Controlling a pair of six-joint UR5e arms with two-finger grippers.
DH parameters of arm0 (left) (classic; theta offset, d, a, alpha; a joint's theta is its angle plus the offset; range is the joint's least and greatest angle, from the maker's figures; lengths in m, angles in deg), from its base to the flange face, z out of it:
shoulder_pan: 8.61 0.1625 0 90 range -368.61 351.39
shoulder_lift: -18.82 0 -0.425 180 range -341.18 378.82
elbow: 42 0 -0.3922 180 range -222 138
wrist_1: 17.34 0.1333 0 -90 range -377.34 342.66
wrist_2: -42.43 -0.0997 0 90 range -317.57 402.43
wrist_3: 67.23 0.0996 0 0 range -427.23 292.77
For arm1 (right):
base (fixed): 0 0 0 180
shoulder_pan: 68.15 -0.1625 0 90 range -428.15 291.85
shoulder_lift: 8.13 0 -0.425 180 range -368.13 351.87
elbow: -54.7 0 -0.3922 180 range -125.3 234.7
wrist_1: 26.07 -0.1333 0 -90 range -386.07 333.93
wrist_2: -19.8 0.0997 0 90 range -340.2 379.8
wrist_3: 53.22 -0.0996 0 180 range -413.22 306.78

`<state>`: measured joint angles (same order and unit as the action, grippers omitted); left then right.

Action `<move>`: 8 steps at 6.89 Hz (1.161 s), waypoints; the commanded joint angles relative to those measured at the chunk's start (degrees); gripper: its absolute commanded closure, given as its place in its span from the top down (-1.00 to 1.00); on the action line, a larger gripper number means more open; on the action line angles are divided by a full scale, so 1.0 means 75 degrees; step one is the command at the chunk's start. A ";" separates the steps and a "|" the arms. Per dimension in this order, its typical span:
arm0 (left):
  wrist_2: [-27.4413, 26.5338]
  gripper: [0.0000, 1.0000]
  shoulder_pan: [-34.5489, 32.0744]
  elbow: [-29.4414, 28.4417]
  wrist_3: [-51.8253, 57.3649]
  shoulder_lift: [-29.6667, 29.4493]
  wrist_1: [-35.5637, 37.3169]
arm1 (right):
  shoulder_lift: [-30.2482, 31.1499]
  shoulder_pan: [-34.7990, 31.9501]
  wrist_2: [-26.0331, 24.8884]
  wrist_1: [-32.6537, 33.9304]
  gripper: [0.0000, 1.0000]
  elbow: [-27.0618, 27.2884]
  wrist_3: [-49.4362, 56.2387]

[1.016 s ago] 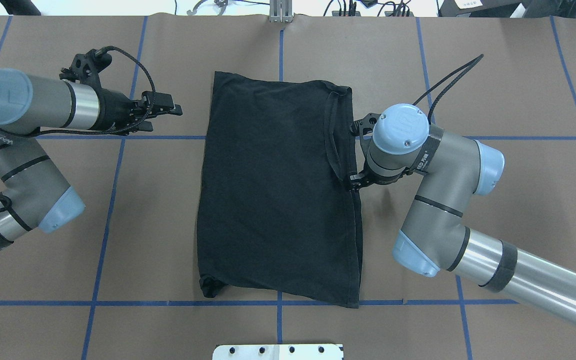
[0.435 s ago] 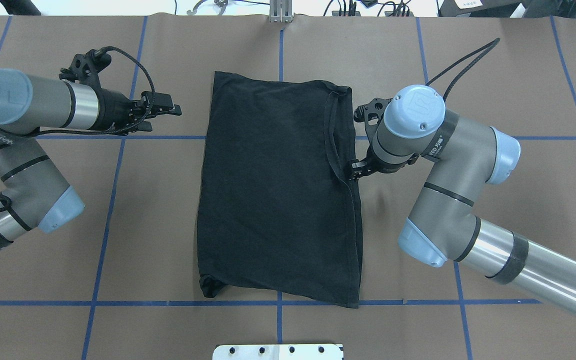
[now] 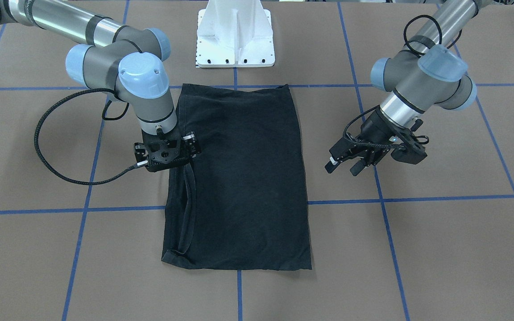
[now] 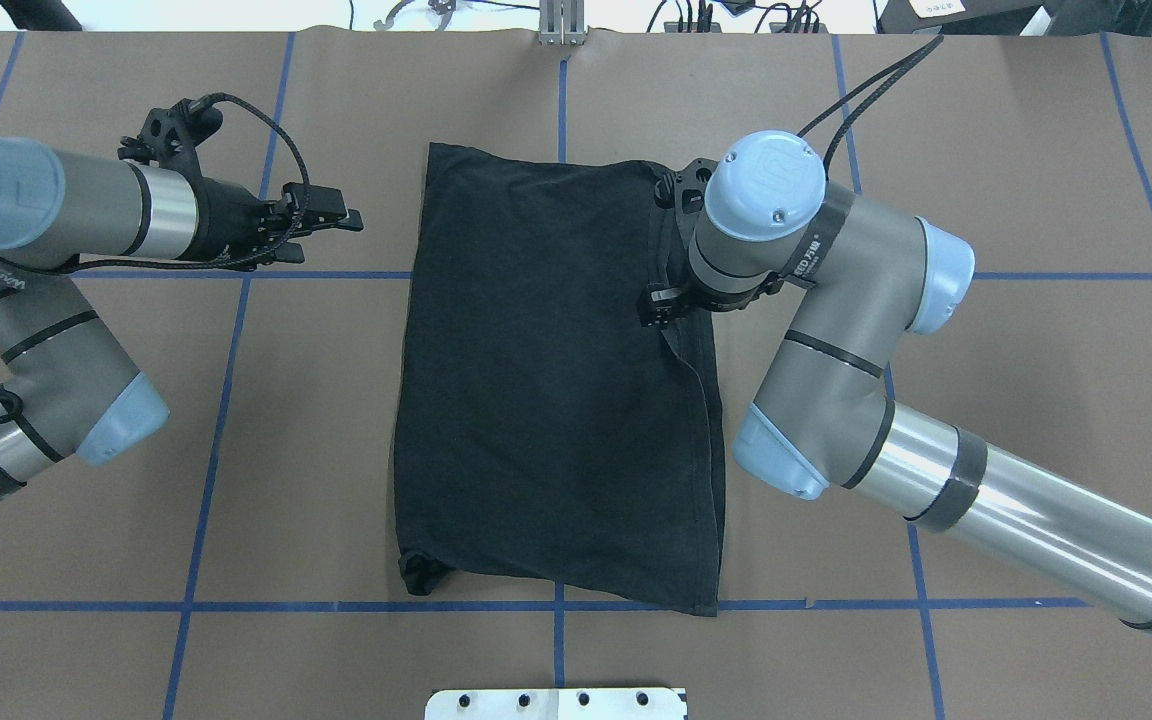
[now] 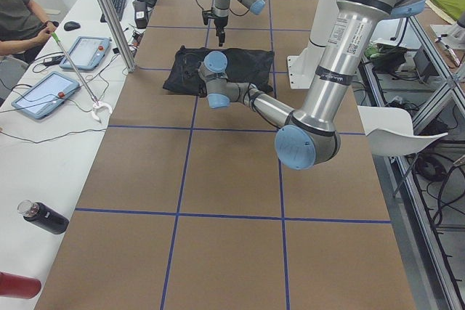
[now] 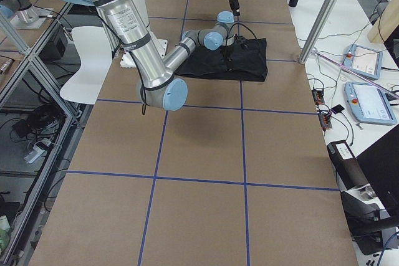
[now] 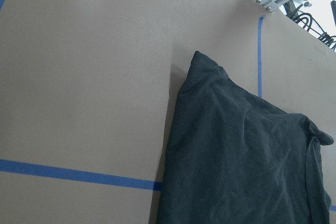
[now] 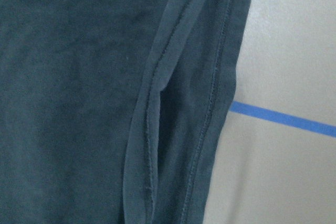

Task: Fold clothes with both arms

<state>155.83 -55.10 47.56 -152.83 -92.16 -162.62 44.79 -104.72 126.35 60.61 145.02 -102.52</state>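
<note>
The clothes are one black T-shirt (image 4: 546, 380), folded into a long rectangle and lying flat at the table's middle (image 3: 239, 178). Only plain black cloth shows. My right gripper (image 3: 167, 156) points straight down over the shirt's edge on the robot's right, near the far end. Its fingers are hidden under the wrist, so I cannot tell their state. Its wrist view shows a doubled hem strip (image 8: 157, 103) and brown table beside it. My left gripper (image 3: 342, 168) hovers open and empty above bare table, left of the shirt (image 7: 236, 156).
Blue tape lines (image 4: 236, 273) grid the brown table. The white pedestal base (image 3: 234, 35) stands at the robot's side. An aluminium post (image 4: 561, 25) rises at the far edge. A person (image 5: 22, 19), tablets and bottles (image 5: 43, 217) are at the side bench.
My right arm has swung from the shirt's right edge inward and toward the far end, now over the cloth. The shirt and the left arm have not moved.
</note>
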 commanded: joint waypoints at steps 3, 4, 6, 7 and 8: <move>0.0008 1.00 0.0000 -0.0012 0.0000 0.0008 0.0000 | -0.0177 0.0083 -0.0096 -0.0694 1.00 -0.0827 -0.0014; 0.0008 1.00 0.0000 -0.0012 0.0000 -0.0004 0.0000 | -0.0177 0.0095 -0.0096 -0.0694 1.00 -0.0898 -0.0002; 0.0008 1.00 0.0000 -0.0012 0.0000 -0.0004 0.0000 | -0.0166 0.0153 -0.0096 -0.0706 1.00 -0.0968 -0.0002; 0.0008 1.00 0.0000 -0.0024 0.0000 0.0008 0.0000 | -0.0166 0.0177 -0.0096 -0.0706 1.00 -0.0980 -0.0002; 0.0008 1.00 0.0000 -0.0070 0.0000 -0.0004 -0.0012 | -0.0154 0.0212 -0.0119 -0.0752 1.00 -0.1050 -0.0002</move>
<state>155.90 -55.10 47.32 -152.83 -92.16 -162.65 43.56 -103.42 125.58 55.24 137.62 -102.53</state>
